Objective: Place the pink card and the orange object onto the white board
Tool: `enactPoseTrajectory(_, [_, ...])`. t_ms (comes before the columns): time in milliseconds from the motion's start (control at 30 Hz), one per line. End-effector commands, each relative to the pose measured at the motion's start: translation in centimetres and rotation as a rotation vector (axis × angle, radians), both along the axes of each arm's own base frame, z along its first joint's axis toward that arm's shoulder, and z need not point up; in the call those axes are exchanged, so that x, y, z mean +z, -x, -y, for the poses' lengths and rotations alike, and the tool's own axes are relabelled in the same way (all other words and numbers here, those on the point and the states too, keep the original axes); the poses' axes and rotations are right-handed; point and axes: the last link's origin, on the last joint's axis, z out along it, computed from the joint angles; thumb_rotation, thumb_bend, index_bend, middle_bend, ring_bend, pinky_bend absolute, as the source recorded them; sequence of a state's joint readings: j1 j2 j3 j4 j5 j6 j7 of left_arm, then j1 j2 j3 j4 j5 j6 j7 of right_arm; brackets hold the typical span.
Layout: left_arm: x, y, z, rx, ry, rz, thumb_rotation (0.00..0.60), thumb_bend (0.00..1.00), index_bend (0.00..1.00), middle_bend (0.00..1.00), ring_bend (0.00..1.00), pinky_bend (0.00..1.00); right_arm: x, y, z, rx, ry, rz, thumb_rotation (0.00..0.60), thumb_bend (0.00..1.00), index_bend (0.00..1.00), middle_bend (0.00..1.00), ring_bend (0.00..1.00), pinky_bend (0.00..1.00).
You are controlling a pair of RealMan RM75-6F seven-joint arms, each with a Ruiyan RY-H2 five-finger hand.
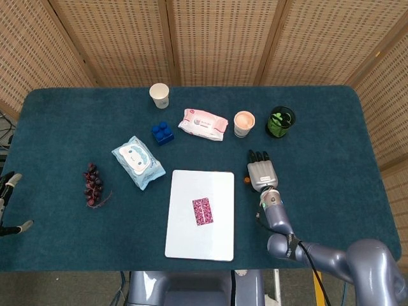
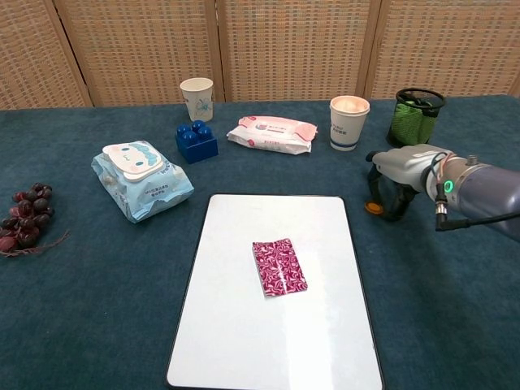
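Pink card [image 2: 279,266] lies flat on the white board [image 2: 244,341], slightly above the board's middle, tilted a little off the board's edges. The board lies on the bench [image 2: 97,309] near the front edge, about midway along it.

Orange object [image 2: 373,208] is on the bench cloth just beside the board's far right corner, not on the board. It is small, round and flat. In the head view it shows as an orange spot [image 1: 246,180] at the left side of the right hand [image 1: 261,171].

Right hand [image 2: 396,175] is over the orange object, fingers [image 2: 375,179] curved downward around it with the tips at or near the cloth. Whether the fingers actually grip the object cannot be told; the object appears to rest on the bench.

Left hand [image 1: 7,191] shows only at the left edge of the head view, off the bench; its fingers are apart and hold nothing.

Along the far edge, left to right: paper cup [image 2: 197,98], blue block [image 2: 196,142], pink wipes pack [image 2: 270,134], second cup [image 2: 348,122], green mesh holder [image 2: 418,115]. A blue wipes pack [image 2: 141,179] lies left of the board's far left corner. Grapes [image 2: 24,218] lie near the left edge.
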State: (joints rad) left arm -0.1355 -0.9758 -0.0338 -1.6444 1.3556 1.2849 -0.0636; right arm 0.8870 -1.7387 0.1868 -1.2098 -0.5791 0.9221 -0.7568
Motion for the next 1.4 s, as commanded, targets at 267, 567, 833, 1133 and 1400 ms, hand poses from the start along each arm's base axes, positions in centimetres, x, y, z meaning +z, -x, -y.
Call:
enactPoseTrajectory(267, [0.0, 0.0, 0.1, -0.002, -0.002, 0.001, 0.600, 0.00, 0.00, 0.00, 0.00, 0.00, 0.2, -0.7, -0.3, -0.014, 0.005, 0.098, 0.600, 0.36, 0.53, 0.00, 0.00, 0.06])
enactPoseTrajectory(567, [-0.1, -0.1, 0.1, -0.005, 0.002, -0.001, 0.600, 0.00, 0.00, 0.00, 0.00, 0.00, 1.8, -1.5, -0.6, -0.003, 0.011, 0.160, 0.600, 0.36, 0.53, 0.00, 0.00, 0.06])
enactPoseTrajectory(833, [-0.1, -0.3, 0.3, -0.013, 0.006, 0.002, 0.600, 0.00, 0.00, 0.00, 0.00, 0.00, 3.5, -4.5, -2.8, 0.080, -0.035, 0.223, 0.600, 0.36, 0.53, 0.00, 0.00, 0.06])
enactPoseTrajectory(1133, [-0.2, -0.6, 0.6, -0.030, 0.011, 0.006, 0.600, 0.00, 0.00, 0.00, 0.00, 0.00, 2.1, -9.4, -6.4, 0.200, -0.130, 0.253, 0.600, 0.39, 0.53, 0.00, 0.00, 0.06])
enactPoseTrajectory(1400, [-0.3, -0.5, 0.6, -0.031, 0.024, 0.011, 0.600, 0.00, 0.00, 0.00, 0.00, 0.00, -1.3, -11.5, -8.0, 0.213, -0.158, 0.215, 0.600, 0.39, 0.53, 0.00, 0.00, 0.06])
